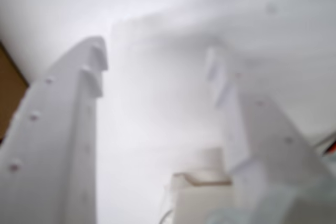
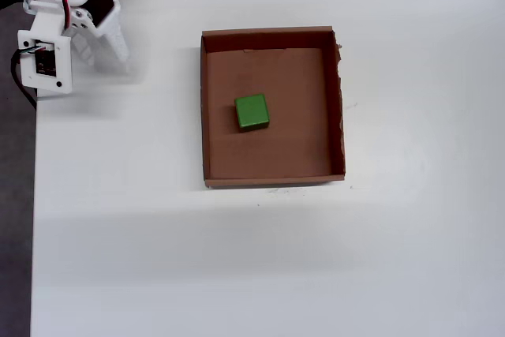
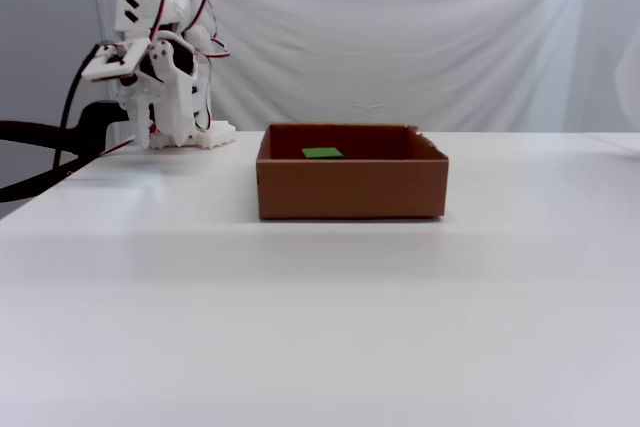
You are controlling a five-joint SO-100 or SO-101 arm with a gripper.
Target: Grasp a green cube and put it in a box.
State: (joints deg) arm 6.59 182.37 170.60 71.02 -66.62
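The green cube lies flat on the floor of the box, slightly left of the middle in the overhead view. From the side, only its top shows above the brown cardboard wall. My gripper is folded back at the table's far left corner, well clear of the box and pointing down at the tabletop. In the blurred wrist view its two white fingers stand apart, and the gripper is open with only white surface between them.
The arm's base and red and black cables stand at the left rear of the white table. The table's left edge borders a dark floor. A white cloth backdrop hangs behind.
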